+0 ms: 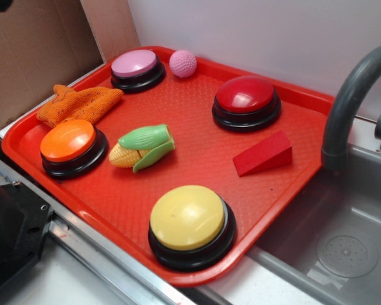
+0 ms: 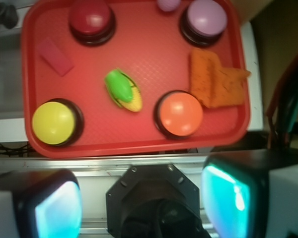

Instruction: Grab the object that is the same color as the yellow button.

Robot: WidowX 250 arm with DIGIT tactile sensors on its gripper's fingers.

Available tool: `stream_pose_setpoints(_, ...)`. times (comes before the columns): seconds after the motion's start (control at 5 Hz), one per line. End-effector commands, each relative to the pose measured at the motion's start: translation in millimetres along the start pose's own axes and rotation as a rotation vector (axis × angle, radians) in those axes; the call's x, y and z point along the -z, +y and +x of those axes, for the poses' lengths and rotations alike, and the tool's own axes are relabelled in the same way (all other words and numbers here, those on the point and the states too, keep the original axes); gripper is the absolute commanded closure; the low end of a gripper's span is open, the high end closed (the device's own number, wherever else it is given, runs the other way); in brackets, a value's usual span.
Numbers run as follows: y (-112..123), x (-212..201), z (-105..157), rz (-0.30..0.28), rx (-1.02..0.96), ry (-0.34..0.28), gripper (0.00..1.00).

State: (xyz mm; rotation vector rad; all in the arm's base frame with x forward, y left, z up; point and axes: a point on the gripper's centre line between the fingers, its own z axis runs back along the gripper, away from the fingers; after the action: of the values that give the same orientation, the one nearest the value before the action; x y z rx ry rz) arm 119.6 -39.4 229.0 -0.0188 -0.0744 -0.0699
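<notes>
Red tray [image 1: 286,95], one, resting beside a grey sink [image 1: 349,254]. On it: toy corn cob [image 1: 143,147], yellow tip in green husk, lying on its side near the tray's middle, just beside the orange button [image 1: 73,147] and apart from the yellow button [image 1: 190,225], which sits at the near edge. Also a red button [image 1: 246,101], a pink button [image 1: 137,68], a small pink ball [image 1: 183,63] next to it, a red wedge block [image 1: 263,154], and an orange knitted cloth [image 1: 79,103] at the tray's rim by the orange button. My gripper [image 2: 141,201] hangs well above and off the tray's near side, fingers [image 2: 54,208] spread wide with nothing between them, touching none of the items.
</notes>
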Motion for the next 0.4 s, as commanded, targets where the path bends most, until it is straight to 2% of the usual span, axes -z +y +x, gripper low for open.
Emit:
stream_pose_setpoints(0.0,-23.0,31.2,34.0,0.040,0.251,0.012,0.00)
stream_pose_setpoints(0.2,-19.3,64.0,31.5,0.076,0.426,0.007,0.00)
